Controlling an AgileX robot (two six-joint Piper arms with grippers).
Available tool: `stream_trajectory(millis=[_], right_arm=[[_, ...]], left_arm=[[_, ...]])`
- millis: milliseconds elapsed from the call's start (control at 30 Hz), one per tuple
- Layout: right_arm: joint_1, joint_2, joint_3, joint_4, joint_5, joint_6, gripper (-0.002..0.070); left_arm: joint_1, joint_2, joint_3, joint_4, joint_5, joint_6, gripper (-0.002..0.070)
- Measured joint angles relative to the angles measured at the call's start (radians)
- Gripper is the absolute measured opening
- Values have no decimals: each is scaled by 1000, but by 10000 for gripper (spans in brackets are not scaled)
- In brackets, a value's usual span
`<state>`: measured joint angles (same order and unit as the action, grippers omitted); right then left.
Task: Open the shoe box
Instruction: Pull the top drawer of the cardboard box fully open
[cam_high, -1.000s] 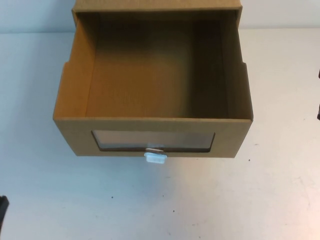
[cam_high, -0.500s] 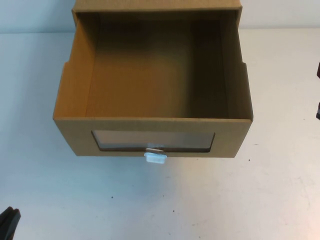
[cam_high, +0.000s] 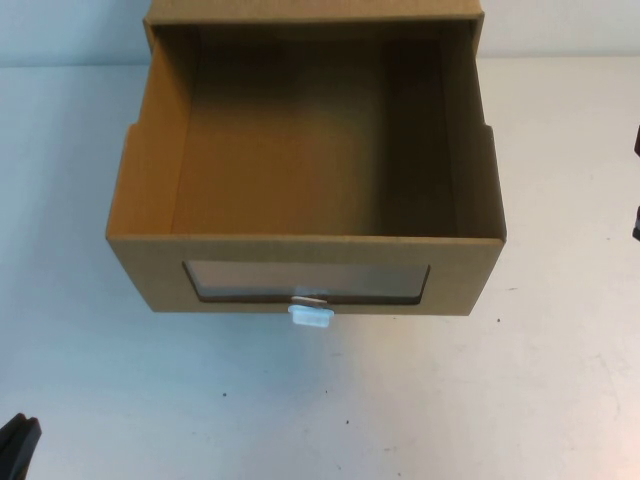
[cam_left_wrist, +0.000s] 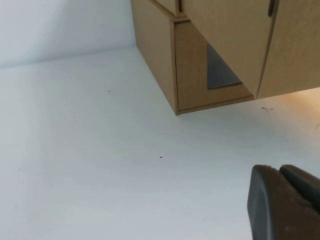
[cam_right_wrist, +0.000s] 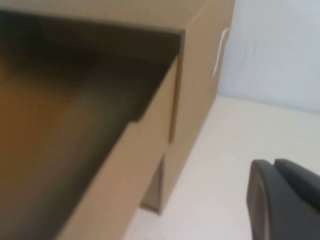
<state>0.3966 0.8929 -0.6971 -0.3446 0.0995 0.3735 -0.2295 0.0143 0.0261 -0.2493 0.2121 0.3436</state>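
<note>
You have the shoe box (cam_high: 140, 170) open, its drawer slid out front-to-back with the white tab (cam_high: 311, 315) on the near face; left gripper (cam_left_wrist: 280, 170), fingers pressed together, sits off the box's near-left corner, right gripper (cam_right_wrist: 276, 164), likewise closed, off its right side.

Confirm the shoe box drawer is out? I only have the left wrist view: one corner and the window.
Observer: Yes. High view shows the drawer slid out of the shoe box toward the robot, empty inside.
Operator: Pull tab?
Observer: A white tab at the drawer front's lower middle, nothing touching it.
Operator: Arms?
Observer: Both shut: right gripper off the box's right side, left gripper at the near left, clear of it.
</note>
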Motion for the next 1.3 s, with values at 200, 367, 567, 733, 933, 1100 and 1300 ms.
stream_trajectory(millis=[200,367,567,733,933,1100,1300], right_arm=[[-47,-17,39,-63,128,0,-13],[-193,-150,236,-69,30,0,-13],[-377,-412,541,-58,-167,0,-13],[-410,-622,705,-32,-193,0,-13],[-376,-828,720,-9,-51,15,-14],[-305,-901,720,-9,56,16,-14],[-272,-901,720,-13,77,19,-13]], left_arm=[[0,0,0,0,0,0,-5],[0,0,0,0,0,0,-5],[0,0,0,0,0,0,-5],[0,0,0,0,0,0,-5],[0,0,0,0,0,0,-5],[0,0,0,0,21,0,-5],[0,0,0,0,33,0,-5]])
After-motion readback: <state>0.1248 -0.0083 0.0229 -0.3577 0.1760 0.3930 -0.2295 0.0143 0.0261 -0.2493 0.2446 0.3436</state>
